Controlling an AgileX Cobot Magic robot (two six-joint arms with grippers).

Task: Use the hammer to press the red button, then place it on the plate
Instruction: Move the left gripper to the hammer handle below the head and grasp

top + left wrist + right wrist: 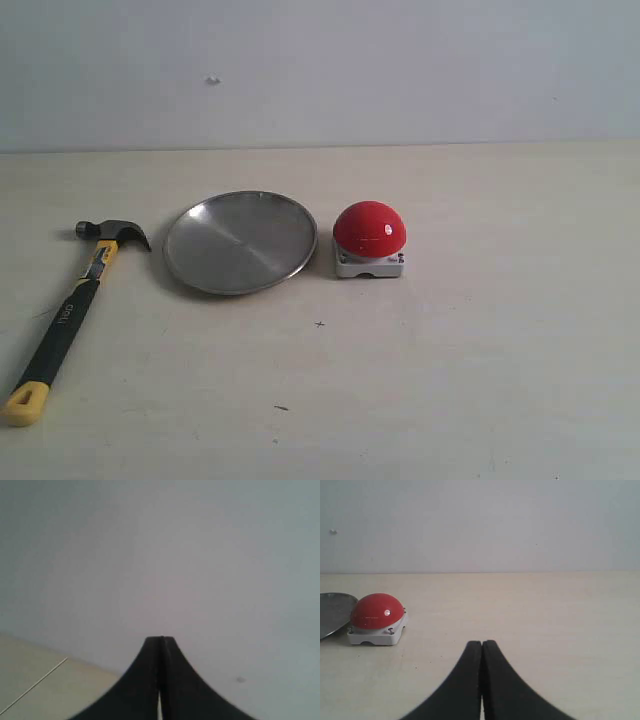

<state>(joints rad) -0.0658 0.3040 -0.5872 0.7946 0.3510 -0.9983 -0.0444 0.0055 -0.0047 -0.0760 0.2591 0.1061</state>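
Hammer (75, 305), one, lies flat near the left edge of the bench (450, 380), yellow end toward the front-left corner. One plate (240, 288) and one red button (369, 229) sit mid-bench, apart. Left gripper (161, 639) and right gripper (482, 642): fingers pressed together, holding nothing.

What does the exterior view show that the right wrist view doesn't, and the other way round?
Only the exterior view shows the hammer, lying on the table to the left of the plate, and the plate's whole round outline. Only the right wrist view shows the right end effector, closed with nothing in it. Both show the red button on its pale base, the plate (only an edge of it in the wrist view), the light table and the plain wall behind.
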